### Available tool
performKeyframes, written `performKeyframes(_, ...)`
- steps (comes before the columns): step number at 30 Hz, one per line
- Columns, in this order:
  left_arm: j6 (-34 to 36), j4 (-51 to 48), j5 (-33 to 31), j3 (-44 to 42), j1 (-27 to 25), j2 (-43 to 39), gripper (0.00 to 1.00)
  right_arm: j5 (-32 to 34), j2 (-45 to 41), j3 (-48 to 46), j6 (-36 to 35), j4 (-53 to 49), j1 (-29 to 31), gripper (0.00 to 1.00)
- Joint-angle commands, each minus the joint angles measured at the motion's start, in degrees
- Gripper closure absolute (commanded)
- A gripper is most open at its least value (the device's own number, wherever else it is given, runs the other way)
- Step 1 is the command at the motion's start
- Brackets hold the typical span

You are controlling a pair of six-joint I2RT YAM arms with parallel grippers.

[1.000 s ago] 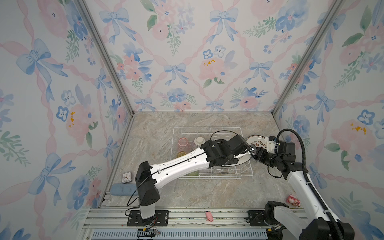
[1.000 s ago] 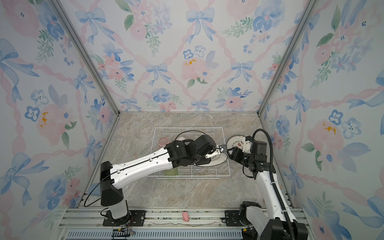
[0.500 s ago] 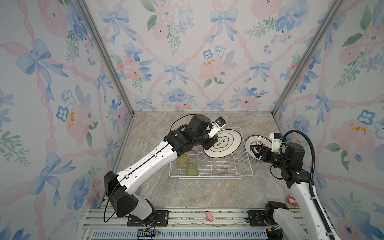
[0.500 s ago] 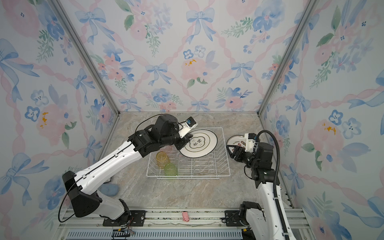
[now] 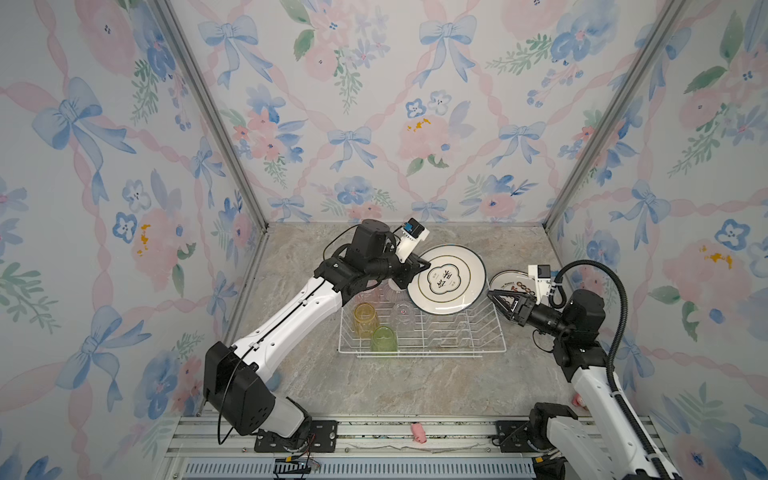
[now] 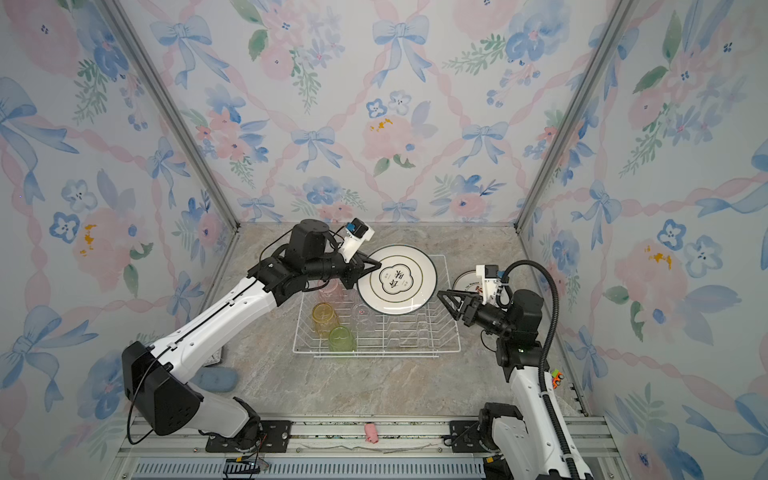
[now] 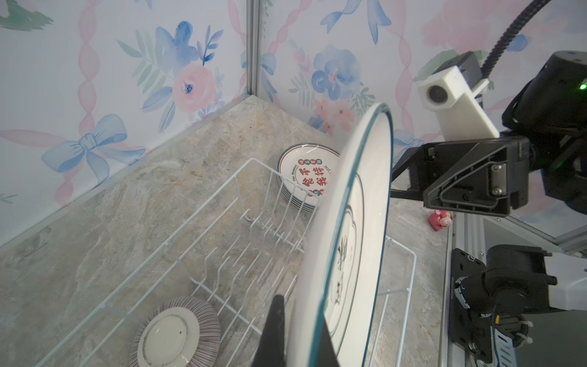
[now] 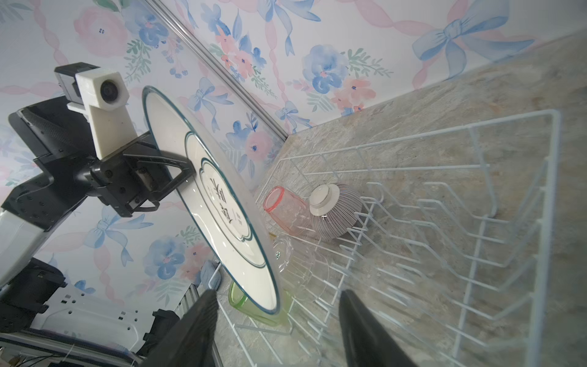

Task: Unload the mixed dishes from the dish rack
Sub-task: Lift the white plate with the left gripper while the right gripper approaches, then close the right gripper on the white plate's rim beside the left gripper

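The white wire dish rack point(image 5: 457, 334) sits mid-frame on the counter point(image 5: 395, 386) in both top views. Its left half holds a yellow tumbler point(image 5: 365, 318), a green tumbler point(image 5: 383, 338), a clear tumbler point(image 5: 402, 311), a pink tumbler point(image 8: 286, 209), and a striped bowl point(image 8: 336, 211) turned foot-up. Over the rack's upper-right corner, the left tool point(image 5: 417, 266) is clamped on the rim of a dark-rimmed plate point(image 5: 446, 278), which is clear of the wires. Right of the rack, a stack of plates point(image 5: 509, 282) lies on the counter. Just below it in frame is the right tool point(image 5: 498, 301), jaws apart and holding nothing.
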Motion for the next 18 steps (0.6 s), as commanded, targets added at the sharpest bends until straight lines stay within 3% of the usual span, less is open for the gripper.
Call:
performKeyframes(1, -4.33, 8.33, 6.68, -0.99, 0.82, -1.17, 1.00, -1.79, 1.24, -0.01, 2.74, 5.16, 2.29, 0.37)
performKeyframes(18, -17.27, 28.19, 17.20, -7.67, 1.88, 4.42, 1.00, 1.58, 6.59, 1.84, 7.48, 14.72, 10.34, 0.50)
